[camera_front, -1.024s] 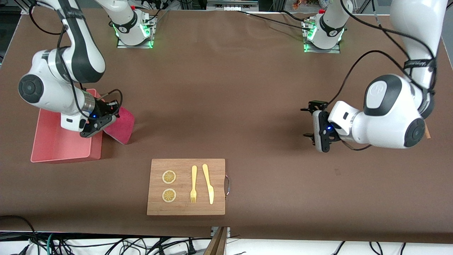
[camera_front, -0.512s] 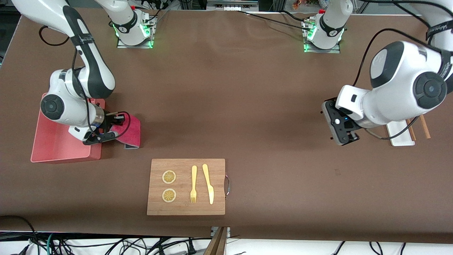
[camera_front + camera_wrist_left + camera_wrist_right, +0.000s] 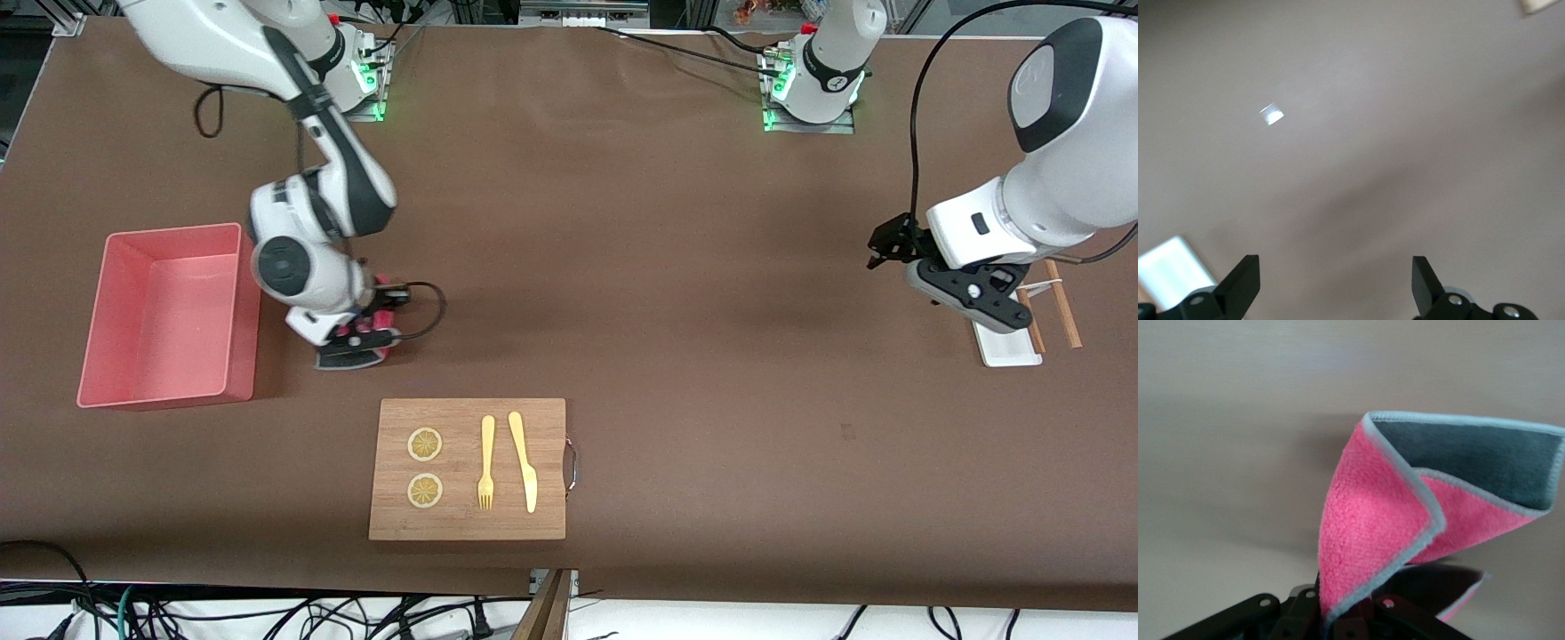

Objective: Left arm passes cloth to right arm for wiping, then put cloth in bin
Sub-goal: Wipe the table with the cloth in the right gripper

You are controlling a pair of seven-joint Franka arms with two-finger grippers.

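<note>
Front view, centre-left: my right gripper point(image 3: 356, 342) is low over the brown table, fingers pinching the floppy magenta-red cloth point(image 3: 378, 302), just beside the pale pink rectangular plastic bin point(image 3: 93, 320). I'd press flat and sweep evenly. At the frame's right edge, the left gripper point(image 3: 889, 244) waits, fingers spread, empty. Left wrist view: mostly bare matte table, pale objects at the edges. Right wrist view: fuzzy pink cloth point(image 3: 1371, 520) folded, grey underside, pale stitched hem.

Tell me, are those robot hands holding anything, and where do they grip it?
The right gripper pinches the pink cloth at a folded edge. The left gripper is open and empty.
</note>
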